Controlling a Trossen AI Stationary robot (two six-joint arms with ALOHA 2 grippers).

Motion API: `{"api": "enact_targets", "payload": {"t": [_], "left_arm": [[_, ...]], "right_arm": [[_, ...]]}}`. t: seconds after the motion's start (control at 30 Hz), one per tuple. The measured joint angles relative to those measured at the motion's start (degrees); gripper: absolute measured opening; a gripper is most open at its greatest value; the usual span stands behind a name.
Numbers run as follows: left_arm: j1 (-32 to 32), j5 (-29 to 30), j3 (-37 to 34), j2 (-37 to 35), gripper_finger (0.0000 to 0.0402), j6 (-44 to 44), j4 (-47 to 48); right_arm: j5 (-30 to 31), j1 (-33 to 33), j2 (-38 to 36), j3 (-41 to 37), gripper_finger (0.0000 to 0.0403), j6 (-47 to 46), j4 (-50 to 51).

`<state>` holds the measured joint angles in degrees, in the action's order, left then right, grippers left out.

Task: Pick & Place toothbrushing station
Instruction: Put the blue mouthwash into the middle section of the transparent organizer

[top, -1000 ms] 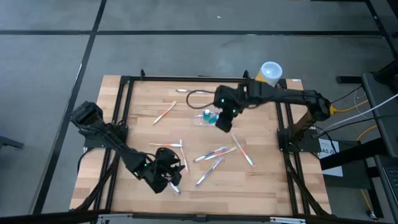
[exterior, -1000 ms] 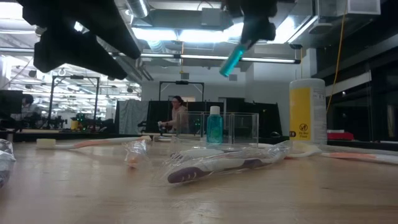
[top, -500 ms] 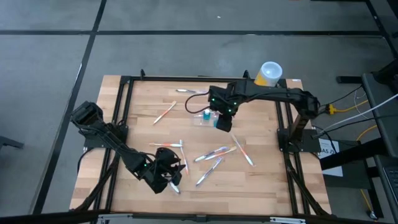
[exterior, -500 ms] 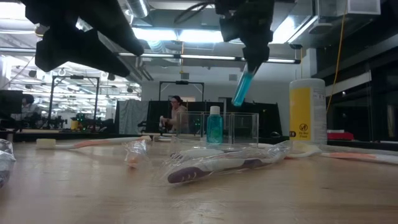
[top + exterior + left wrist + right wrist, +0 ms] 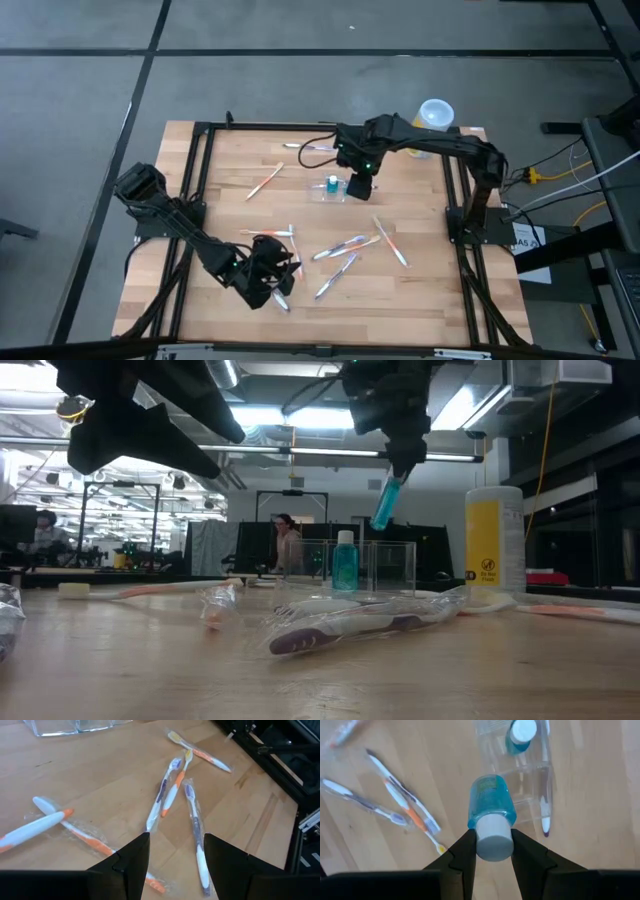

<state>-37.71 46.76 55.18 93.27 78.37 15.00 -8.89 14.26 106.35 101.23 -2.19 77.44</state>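
Clear plastic toothbrushing station [image 5: 332, 192] is sitting mid-table, already housing one blue bottle [image 5: 344, 561]. I'm carrying a second blue bottle [image 5: 488, 804], right gripper [image 5: 493, 847] clamped on its white cap, now nearer above the station than a second ago. Left gripper [image 5: 174, 851] is hovering, fingers apart, over scattered toothbrushes [image 5: 168, 790] still to place.

The right arm reaches from the table's right edge toward the far middle, wrist bent down, its gripper [image 5: 492, 851] pointing at the table from above with both fingers [image 5: 465, 855] pressed on a white cap between them. The left arm lies folded low over the near left, its gripper [image 5: 175, 857] parted and empty
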Motion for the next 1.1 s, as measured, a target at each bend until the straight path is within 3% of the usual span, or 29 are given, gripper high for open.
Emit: {"api": "enact_targets", "payload": {"t": [0.63,0.83,0.97,1.1], "left_arm": [[1.64,-0.02,0.00,0.00,0.0182,-1.01,0.09],[2.01,-0.09,0.00,0.12,0.0182,-1.12,0.02],[2.14,-0.94,0.02,1.87,0.0182,0.03,-0.28],[2.32,-3.26,0.00,4.45,0.0182,1.67,-2.09]], "right_arm": [[-1.21,1.94,0.74,0.09,0.0109,0.92,-3.79],[-1.15,2.51,2.02,0.57,0.0109,2.59,-0.49],[-0.54,2.47,4.34,6.26,0.0109,3.72,2.66],[1.79,1.50,10.39,18.74,0.0109,6.04,9.78]]}}
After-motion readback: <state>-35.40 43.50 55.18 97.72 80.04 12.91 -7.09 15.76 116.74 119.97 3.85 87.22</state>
